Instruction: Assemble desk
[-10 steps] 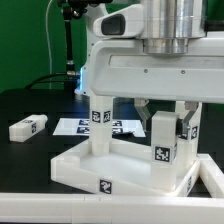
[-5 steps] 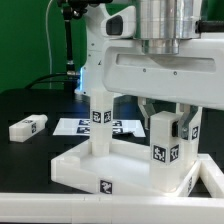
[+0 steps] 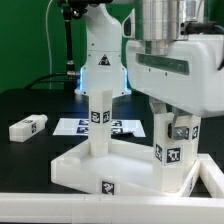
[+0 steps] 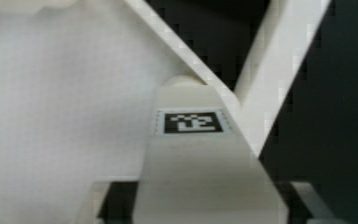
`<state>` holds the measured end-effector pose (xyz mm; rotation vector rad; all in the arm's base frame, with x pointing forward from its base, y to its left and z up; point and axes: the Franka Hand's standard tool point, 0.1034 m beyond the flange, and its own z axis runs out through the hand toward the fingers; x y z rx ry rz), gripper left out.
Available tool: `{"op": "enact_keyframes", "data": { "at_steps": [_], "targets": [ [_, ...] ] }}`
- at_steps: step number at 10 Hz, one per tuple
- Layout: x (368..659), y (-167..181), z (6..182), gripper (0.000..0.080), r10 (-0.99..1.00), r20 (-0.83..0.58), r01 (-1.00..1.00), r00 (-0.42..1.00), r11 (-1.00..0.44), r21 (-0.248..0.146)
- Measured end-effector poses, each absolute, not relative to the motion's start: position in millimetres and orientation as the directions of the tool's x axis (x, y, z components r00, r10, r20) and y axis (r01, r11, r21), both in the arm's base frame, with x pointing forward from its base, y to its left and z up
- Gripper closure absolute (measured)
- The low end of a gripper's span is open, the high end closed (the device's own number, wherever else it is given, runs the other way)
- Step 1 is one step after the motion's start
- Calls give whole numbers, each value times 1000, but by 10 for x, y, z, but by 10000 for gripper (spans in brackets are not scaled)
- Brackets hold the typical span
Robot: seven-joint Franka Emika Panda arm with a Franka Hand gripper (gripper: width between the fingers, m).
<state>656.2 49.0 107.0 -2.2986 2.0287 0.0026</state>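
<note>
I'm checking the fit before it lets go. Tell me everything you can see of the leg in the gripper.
The leg is a white square block, plastic by its look, with black-and-white tags on at least two sides. It stands upright, the gripper shut on its upper part, its lower end on the top near the corner at the exterior view's right. Whether it is fully seated cannot be told.

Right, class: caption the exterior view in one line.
Gripper holds second leg upright on the desk top; first leg already stands there.
</note>
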Motion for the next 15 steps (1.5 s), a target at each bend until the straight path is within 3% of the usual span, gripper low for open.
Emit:
{"op": "enact_keyframes", "data": {
  "at_steps": [2,5,7,8,9,15],
  "targets": [
    [6569,507,1072,509,-998,-64,-998,27,-24,-52],
    [6569,511,1072,509,-998,-65,-998,23,-20,-52],
    [6566,518,1075,268,-982,-54,-982,180,-177,-59],
    [6562,537,1073,187,-958,-48,-958,282,-279,-63],
    [6552,548,1071,157,-927,-45,-927,372,-369,-61],
    [6537,591,1058,151,-564,8,-563,826,-825,-50]
  ]
}}
